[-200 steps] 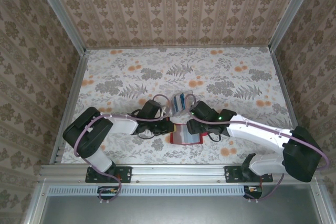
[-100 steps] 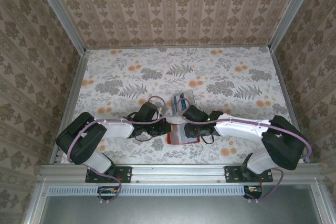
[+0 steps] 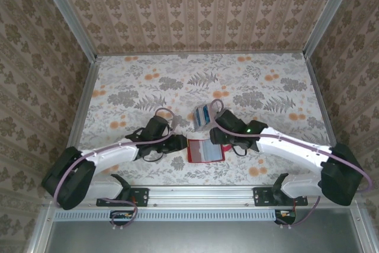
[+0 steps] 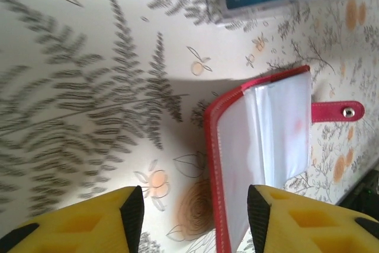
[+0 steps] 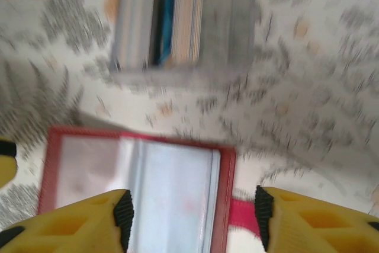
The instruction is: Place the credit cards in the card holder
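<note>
1. Top view: bright, even, soft light from above. The table [image 3: 177,81] is the brightest area, and the walls [image 3: 195,10] are duller toward the sides.
2. Top view: sharp throughout, with only faint shadows under the arms. The frame rails lean outward at the edges, a mild wide-angle effect.
3. Left wrist view: the holder [image 4: 260,146] is crisp, with a pale sheen on its clear pockets. A soft grey shadow lies on the table beside its red edge.
4. Left wrist view: the fern print at the left is smeared. The left fingers [image 4: 77,217] are soft, too near to be in focus.
5. Right wrist view: blurred all over. The cards [image 5: 177,22] smear into streaks, the holder's outline is fuzzy, and the right fingers [image 5: 71,217] are hazy.
</note>
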